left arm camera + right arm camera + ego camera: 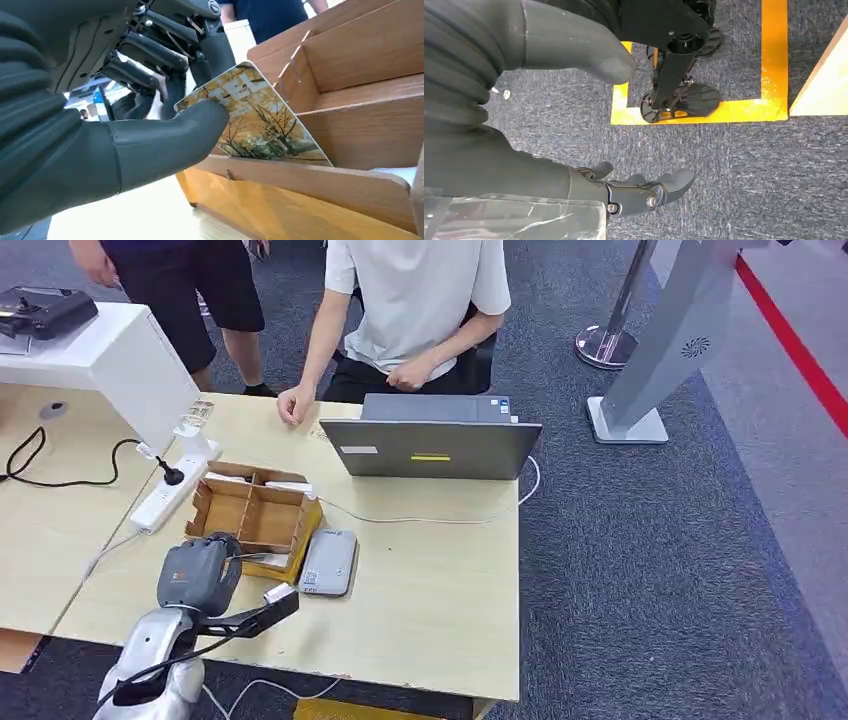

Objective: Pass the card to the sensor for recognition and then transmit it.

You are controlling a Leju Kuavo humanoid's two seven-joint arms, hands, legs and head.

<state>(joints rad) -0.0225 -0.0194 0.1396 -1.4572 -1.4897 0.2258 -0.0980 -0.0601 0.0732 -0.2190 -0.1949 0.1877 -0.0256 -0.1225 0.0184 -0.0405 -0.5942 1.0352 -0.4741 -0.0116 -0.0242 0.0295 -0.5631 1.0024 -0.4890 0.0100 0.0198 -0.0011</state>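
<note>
A card (260,117) printed with yellow autumn trees leans in a compartment of the wooden divider box (360,105). My left hand (125,145) grips it, with the thumb pressed on its printed face and the dark fingers (150,55) behind its upper edge. In the head view my left hand (198,575) hangs over the near end of the wooden box (262,512). The grey sensor pad (328,562) lies flat on the table just right of the box. My right hand (524,165) hangs beside the table over the carpet, fingers apart and holding nothing.
An open grey laptop (430,445) stands behind the box, its white cable running across the table (440,610). A seated person's hand (295,403) rests on the far edge. A white power strip (170,495) lies left of the box. Another person stands far left.
</note>
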